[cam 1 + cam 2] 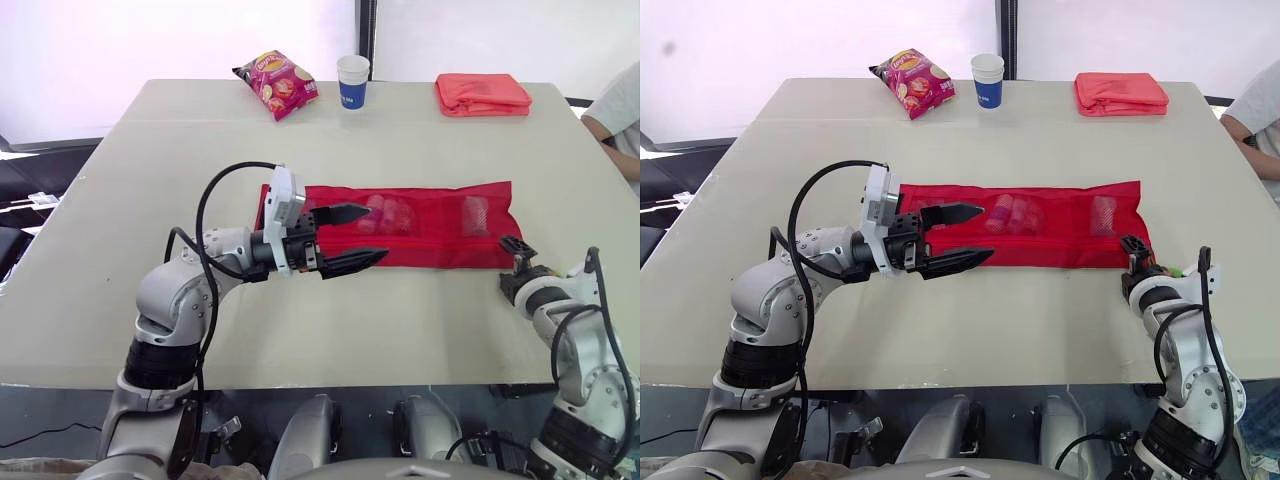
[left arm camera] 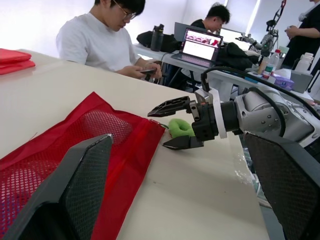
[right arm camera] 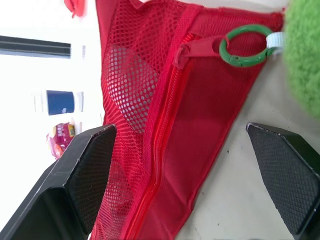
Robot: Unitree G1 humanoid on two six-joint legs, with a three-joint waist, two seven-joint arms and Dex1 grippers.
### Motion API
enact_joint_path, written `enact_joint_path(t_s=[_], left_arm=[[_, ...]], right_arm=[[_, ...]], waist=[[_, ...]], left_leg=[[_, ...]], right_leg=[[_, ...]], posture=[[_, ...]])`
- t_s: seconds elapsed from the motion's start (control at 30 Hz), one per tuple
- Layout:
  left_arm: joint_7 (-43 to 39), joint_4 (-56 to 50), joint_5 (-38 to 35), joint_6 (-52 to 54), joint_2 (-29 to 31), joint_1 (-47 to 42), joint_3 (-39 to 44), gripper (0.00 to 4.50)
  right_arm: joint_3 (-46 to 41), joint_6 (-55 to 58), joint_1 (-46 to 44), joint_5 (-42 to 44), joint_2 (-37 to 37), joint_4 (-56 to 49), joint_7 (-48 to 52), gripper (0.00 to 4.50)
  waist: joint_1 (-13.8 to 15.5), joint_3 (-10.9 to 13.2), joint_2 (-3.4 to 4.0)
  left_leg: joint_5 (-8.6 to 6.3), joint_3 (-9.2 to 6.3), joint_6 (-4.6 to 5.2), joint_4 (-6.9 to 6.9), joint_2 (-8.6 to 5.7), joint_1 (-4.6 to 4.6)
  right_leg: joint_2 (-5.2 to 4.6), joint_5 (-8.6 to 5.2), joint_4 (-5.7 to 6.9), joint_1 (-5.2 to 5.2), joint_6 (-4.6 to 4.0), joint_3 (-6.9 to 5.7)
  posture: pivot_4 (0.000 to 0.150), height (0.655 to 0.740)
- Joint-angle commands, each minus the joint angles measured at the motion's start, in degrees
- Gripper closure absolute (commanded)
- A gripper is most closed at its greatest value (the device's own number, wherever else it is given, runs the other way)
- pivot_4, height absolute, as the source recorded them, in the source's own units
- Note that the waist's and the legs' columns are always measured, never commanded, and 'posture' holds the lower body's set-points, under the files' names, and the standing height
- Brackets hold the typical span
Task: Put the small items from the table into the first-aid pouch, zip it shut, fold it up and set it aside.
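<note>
Nearest, the right tool (image 2: 159, 129) is seen wide open with nothing held, its jaws set just off the pouch's right end. A green ring (image 3: 245, 45) is clipped to the zip pull (image 3: 197, 50) at that corner, and a fuzzy green tag (image 2: 180, 127) lies just beside it on the desk (image 1: 150, 200).

The left tool (image 1: 372, 233) is also open and empty, hovering over the left part of the red mesh first-aid pouch (image 1: 430, 240); it is not in contact with it.

The pouch is laid flat and lengthwise across the middle of the desk. Small items (image 1: 385, 213) are seen through the mesh, already inside. The zip (image 3: 160, 125) is judged shut, with the pull at the ring end, so folding is judged to be the step in hand.

Handling, as judged: thin fabric, light, soft and floppy, no stiffness. Sag is expected if only one end is lifted. The loose lumps inside may slide, so folds are best placed between them. A hold is best taken at an end hem or corner, not on the open mesh, which can snag. The edge lies flat on the desk and has to be pinched low.

Farther back, a chip bag (image 1: 277, 83), a paper cup (image 1: 352, 80) and a folded coral cloth (image 1: 482, 94) are left at the far edge. A person's arm (image 1: 618, 115) is seen at the right side.
</note>
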Motion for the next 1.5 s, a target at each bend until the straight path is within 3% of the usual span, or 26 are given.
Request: enact_joint_path(t_s=[0.03,0.33,0.57,0.63,0.67,0.77,0.97,1.37,1.5], left_arm=[[0.54,-2.87,-1.03,-0.32,0.01,-0.03,0.1,0.03],[1.74,-3.06,-1.92,0.76,0.49,-0.09,0.78,0.03],[1.89,-3.29,-2.56,1.07,1.18,0.66,1.7,0.03],[1.7,-3.13,-3.55,1.12,1.3,0.95,2.43,0.01],[1.46,-3.15,-4.55,1.47,1.41,1.08,2.9,0.0],[0.93,-3.4,-7.59,2.97,1.89,1.03,4.21,0.0],[1.07,-3.21,-7.94,2.26,3.51,0.89,5.4,0.0],[1.68,-3.94,-6.82,0.25,3.75,3.2,4.82,0.0],[0.78,-2.98,-5.72,-0.67,4.53,4.09,4.66,0.0]], right_arm=[[2.23,-2.02,-1.39,-1.03,-1.68,3.27,1.48,0.05],[4.33,-3.05,-1.38,-4.68,-6.7,8.68,22.39,0.05],[12.38,-3.31,0.39,-21.26,-13.49,9.4,39.91,0.05],[13.7,-4.1,0.25,-25.48,-14.86,11.55,43.51,0.29],[14.48,-4.72,0.07,-28.21,-15.71,12.85,45.7,0.82],[15.76,-6.68,-0.77,-34.3,-17.23,15.91,49.97,1.81],[16.83,-10.22,-1.14,-44.99,-19.76,15.02,54.14,4.44],[19.66,-13.82,3.85,-63.17,-27.48,2.2,59.14,4.44],[26.41,-16.35,5.82,-73.0,-34.29,-5.05,64.31,4.44]], waist=[[-0.03,0.0,0.0],[0.03,0.01,0.01],[0.05,0.04,0.07],[0.13,0.05,0.07],[0.14,0.05,0.07],[0.19,0.05,0.07],[0.29,0.06,0.07],[0.44,0.08,0.09],[0.37,0.12,0.17]], left_leg=[[0.0,0.0,0.0,0.0,0.0,0.0],[0.0,0.03,0.01,0.0,0.02,0.0],[-0.01,0.04,0.02,0.0,0.03,-0.02],[-0.01,0.04,0.02,0.0,0.03,-0.03],[-0.01,0.04,0.02,0.01,0.03,-0.03],[-0.01,0.05,0.02,0.0,0.02,-0.04],[-0.01,0.04,0.02,0.01,0.02,-0.03],[-0.01,0.02,0.02,0.02,-0.01,-0.05],[-0.01,0.02,0.01,0.0,-0.01,-0.05]], right_leg=[[0.01,0.0,0.0,0.0,0.0,0.0],[0.03,0.0,0.0,0.0,0.0,0.01],[0.03,0.0,0.0,-0.03,0.0,0.04],[0.02,0.0,-0.01,-0.03,0.0,0.03],[0.02,0.0,-0.01,-0.03,0.0,0.03],[0.0,0.0,-0.01,-0.03,0.0,0.02],[0.0,0.0,-0.01,-0.03,0.0,0.02],[-0.05,0.0,-0.03,-0.03,0.01,0.0],[-0.04,0.0,-0.04,-0.04,0.01,0.01]], posture=[[0.15,0.7395],[0.15,0.7395],[0.15,0.7395],[0.15,0.7395],[0.15,0.7395],[0.15,0.7395],[0.15,0.7395],[0.15,0.7395],[0.15,0.7395]])
